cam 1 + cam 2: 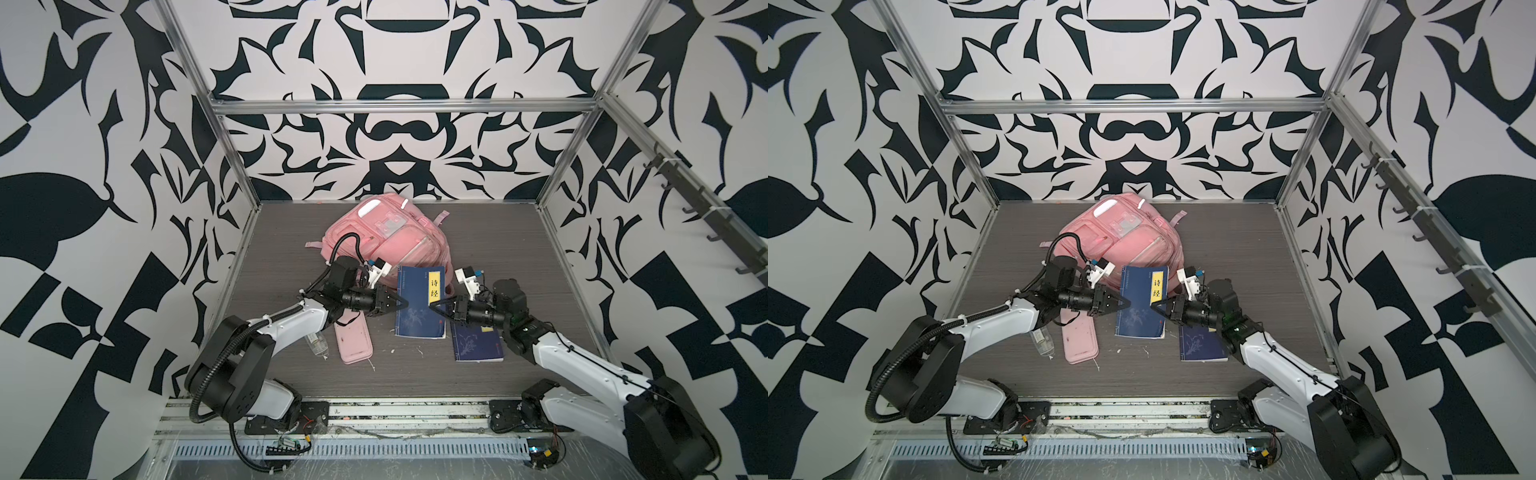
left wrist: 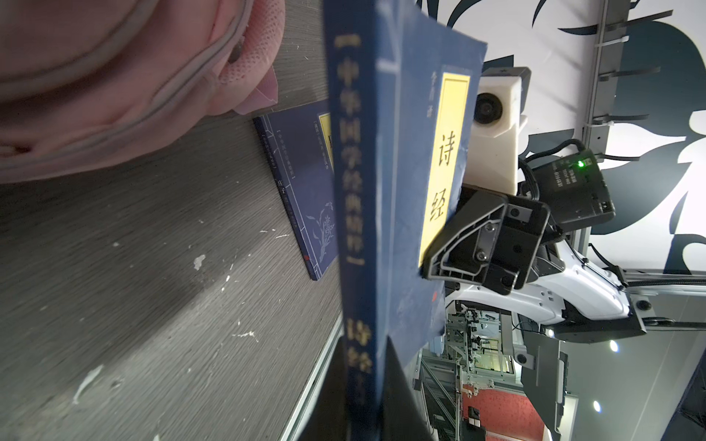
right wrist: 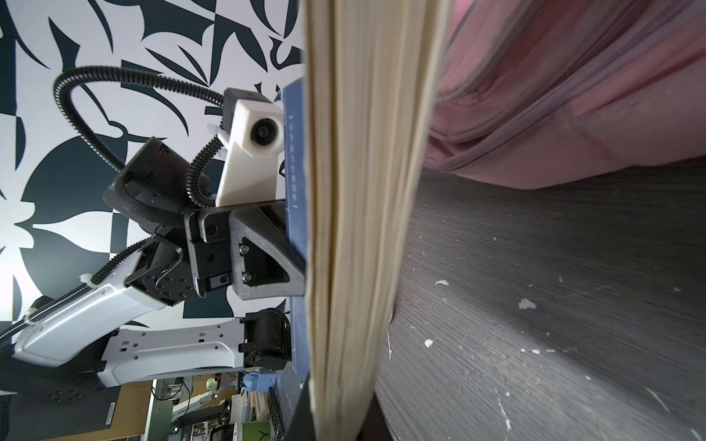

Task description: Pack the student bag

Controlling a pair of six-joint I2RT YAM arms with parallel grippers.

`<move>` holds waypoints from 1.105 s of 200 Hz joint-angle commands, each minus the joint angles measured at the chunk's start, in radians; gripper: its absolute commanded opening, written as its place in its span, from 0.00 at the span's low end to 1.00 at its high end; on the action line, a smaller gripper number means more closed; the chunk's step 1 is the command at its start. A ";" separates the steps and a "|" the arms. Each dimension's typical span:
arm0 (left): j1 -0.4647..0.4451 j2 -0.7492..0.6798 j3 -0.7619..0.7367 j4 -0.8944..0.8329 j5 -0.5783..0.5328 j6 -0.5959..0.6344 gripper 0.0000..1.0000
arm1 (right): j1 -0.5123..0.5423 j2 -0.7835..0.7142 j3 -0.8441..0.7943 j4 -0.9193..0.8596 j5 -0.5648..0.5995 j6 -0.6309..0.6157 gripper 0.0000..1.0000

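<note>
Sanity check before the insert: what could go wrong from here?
1. The left end effector and right end effector pinch the book only at opposite edges; its pages could fan and slip.
2. No opening shows on the backpack; pushing may just shove it.

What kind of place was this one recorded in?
Likely a lab robot test cell: aluminium frame with black-and-white patterned walls, left arm and right arm bolted to a rail at a wood-grain table.

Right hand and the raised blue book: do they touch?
Touching. The left wrist view shows the right hand clamped on the cover of the blue book.
</note>
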 commanded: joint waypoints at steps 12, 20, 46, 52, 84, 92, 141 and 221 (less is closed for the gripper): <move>-0.003 -0.048 0.086 -0.214 -0.102 0.125 0.39 | 0.011 -0.080 0.106 -0.165 0.071 -0.123 0.00; -0.002 -0.057 0.109 -0.278 -0.133 0.164 0.48 | 0.010 -0.094 0.116 -0.200 0.097 -0.141 0.00; -0.002 -0.075 0.194 -0.471 -0.231 0.272 0.59 | 0.006 -0.106 0.158 -0.304 0.168 -0.177 0.00; -0.002 -0.075 0.211 -0.506 -0.257 0.288 0.59 | 0.005 -0.108 0.169 -0.335 0.192 -0.186 0.00; -0.002 -0.040 0.300 -0.651 -0.399 0.381 0.59 | -0.012 -0.153 0.196 -0.446 0.332 -0.214 0.00; -0.002 -0.024 0.319 -0.675 -0.428 0.395 0.59 | -0.017 -0.164 0.207 -0.486 0.366 -0.220 0.00; -0.041 0.093 0.451 -0.766 -0.653 0.501 0.57 | -0.050 -0.222 0.247 -0.623 0.503 -0.240 0.00; -0.212 0.331 0.663 -0.840 -1.109 0.711 0.57 | -0.072 -0.265 0.253 -0.677 0.585 -0.178 0.00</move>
